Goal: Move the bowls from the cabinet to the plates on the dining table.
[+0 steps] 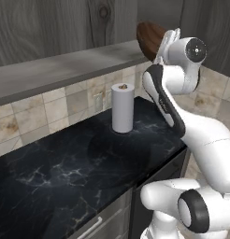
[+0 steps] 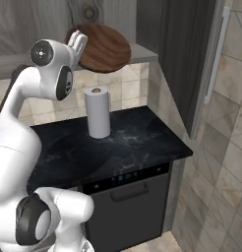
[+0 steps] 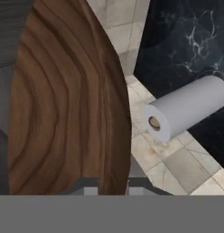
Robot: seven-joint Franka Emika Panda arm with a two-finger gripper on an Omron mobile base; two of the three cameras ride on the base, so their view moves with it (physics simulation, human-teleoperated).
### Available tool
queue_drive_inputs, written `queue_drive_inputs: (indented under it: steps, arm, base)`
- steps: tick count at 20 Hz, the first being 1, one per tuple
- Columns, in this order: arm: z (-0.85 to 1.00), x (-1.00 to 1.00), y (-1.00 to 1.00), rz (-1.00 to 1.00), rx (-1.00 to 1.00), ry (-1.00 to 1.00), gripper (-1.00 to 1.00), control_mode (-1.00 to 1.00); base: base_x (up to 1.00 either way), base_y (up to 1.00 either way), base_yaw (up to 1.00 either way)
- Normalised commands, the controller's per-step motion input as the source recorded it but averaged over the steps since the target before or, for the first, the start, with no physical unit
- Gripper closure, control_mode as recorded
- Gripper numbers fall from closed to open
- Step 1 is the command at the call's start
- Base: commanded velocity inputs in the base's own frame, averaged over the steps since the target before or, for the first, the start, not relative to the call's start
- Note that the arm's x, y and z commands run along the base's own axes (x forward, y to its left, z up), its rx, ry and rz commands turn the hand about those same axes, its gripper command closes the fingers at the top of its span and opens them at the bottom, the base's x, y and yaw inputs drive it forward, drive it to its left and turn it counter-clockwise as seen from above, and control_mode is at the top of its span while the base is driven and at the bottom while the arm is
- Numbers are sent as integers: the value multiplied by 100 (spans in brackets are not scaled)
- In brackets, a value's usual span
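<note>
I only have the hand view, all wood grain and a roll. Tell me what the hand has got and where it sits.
Observer: The hand is shut on the rim of the dark brown wooden bowl, which is tipped on edge at the grey cabinet shelf.
Operator: Say what is under it.
Observer: A paper towel roll stands upright on the black marble-look counter, below the bowl and near the tiled wall.
Operator: Check the right side for obstacles.
Observer: The right base view has an open dark cabinet door with a long pale bar handle, hanging just right of the bowl.
</note>
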Motion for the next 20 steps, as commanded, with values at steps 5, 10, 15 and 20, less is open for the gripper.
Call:
queue_drive_inputs:
  steps: [5,10,15,20]
  arm:
    - [20,-70,0,29,-14,6,100,-100]
    - [35,-75,0,23,-18,12,100,-100]
    - [24,-78,0,22,-16,12,100,-100]
    - [0,-77,-11,23,-17,5,100,-100]
  base:
    - [0,0,0]
    - [0,0,0]
    - [0,0,0]
    - [0,0,0]
